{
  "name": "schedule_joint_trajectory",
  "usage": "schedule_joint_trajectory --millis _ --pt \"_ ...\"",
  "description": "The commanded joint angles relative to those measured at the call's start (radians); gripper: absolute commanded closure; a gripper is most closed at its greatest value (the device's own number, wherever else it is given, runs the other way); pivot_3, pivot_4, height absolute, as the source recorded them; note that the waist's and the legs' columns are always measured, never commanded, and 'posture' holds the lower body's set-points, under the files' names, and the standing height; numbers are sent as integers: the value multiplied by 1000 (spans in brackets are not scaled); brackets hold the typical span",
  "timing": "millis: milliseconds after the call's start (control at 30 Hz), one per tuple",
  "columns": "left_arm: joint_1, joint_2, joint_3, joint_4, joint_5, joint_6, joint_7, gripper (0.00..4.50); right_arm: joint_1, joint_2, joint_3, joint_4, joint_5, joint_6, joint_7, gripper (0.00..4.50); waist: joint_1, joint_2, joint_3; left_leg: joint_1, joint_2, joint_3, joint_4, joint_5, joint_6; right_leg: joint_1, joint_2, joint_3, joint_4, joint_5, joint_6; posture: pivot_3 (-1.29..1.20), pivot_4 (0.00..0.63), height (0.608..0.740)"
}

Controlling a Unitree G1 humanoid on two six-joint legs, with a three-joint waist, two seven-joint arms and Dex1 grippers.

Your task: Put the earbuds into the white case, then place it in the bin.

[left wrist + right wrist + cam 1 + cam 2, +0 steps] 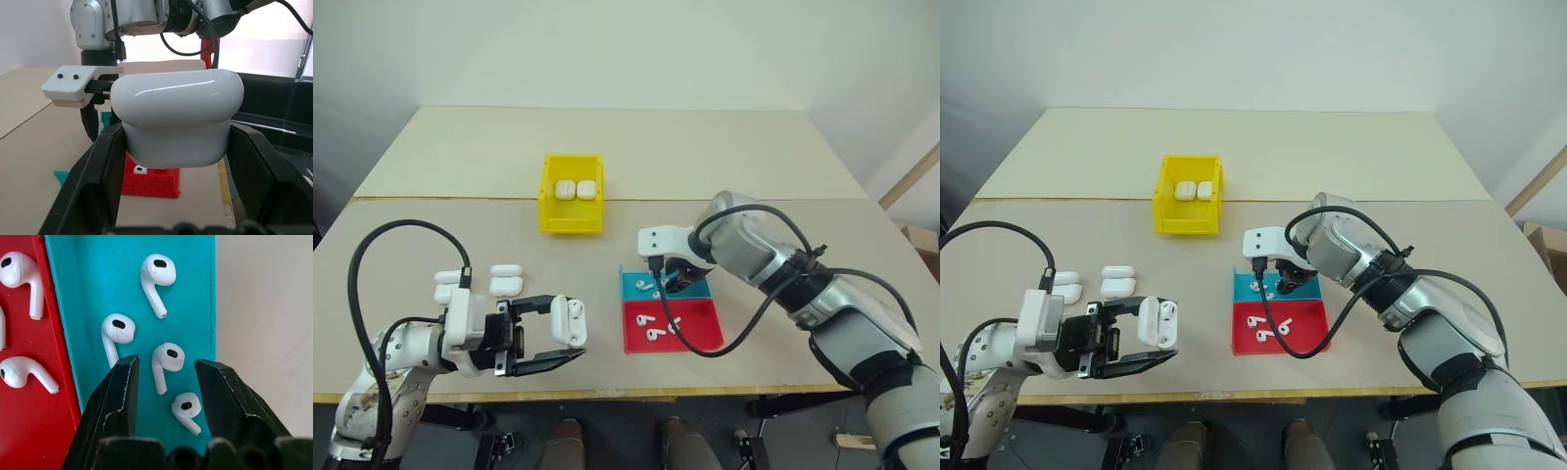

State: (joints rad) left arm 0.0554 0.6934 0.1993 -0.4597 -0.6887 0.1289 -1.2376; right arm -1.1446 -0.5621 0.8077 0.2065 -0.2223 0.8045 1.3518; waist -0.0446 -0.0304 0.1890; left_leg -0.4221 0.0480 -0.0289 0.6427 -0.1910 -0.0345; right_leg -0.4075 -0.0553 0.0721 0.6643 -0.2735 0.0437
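You were in the first step, fetching an earbud for the case, with one already loaded. Your left gripper was clamped on the white case, its lid flipped up, held above the table edge well to the left of the tray, with two more cases lying on the table beyond it. Your right gripper pointed steeply down over the tray's blue half, its black fingers apart and holding nothing. Between them lay two of the earbuds, one near the middle of the gap and one nearer the right-hand finger; two more sat further up the blue half, and others lay in the red half. The bin stood beyond the tray toward the far side of the table, already holding two closed cases. The next move, as I judge it, called for you to lower onto a single earbud and close without catching its neighbour, which looked the likely fault since the two lay so near each other. Then you would have needed to carry it leftward from the tray to the open case.
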Motion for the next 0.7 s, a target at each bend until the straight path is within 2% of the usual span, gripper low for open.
schedule_joint_trajectory --millis 33,700 --pt "-3 1 2 -37 -4 -17 8 1700 1 1 -17 -11 -17 -21 1 2263 0 0 0 0 0 0 0 0 0 0 0 0 0 0 0 0 150 740" --pt "13 2 3 -49 9 -19 25 1700 20 26 -15 47 -57 -74 -11 2263 -1 0 0 1 0 0 0 0 0 1 0 0 0 0 0 0 150 740"
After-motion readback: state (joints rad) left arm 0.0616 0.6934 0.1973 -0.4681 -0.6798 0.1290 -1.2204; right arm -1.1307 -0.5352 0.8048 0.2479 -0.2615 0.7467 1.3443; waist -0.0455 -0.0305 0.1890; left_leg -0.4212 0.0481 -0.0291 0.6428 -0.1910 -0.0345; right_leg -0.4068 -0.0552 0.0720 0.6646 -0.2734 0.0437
